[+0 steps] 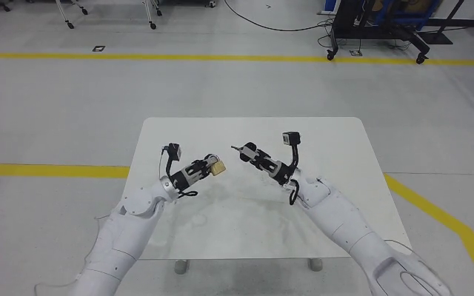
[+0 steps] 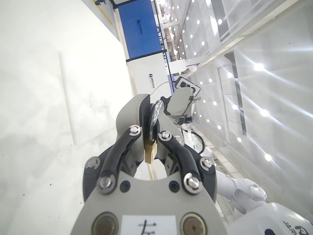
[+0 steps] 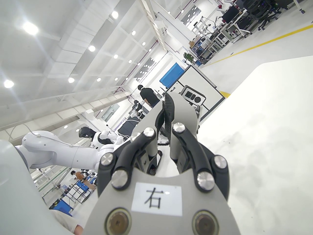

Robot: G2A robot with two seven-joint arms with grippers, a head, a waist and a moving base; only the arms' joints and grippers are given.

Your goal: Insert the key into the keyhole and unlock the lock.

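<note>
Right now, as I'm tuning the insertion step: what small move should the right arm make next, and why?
Probably ease the right gripper and its key toward the brass padlock clamped in the left gripper. Both are held above the white table with a gap between them, and the key tip sits beyond the lock, not yet lined up with it.

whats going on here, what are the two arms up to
The left gripper is shut on a brass padlock, held above the white table. The right gripper is shut on a small key, with its tip pointing toward the padlock. There is a gap between the two, so the key is not yet in the keyhole.
</note>
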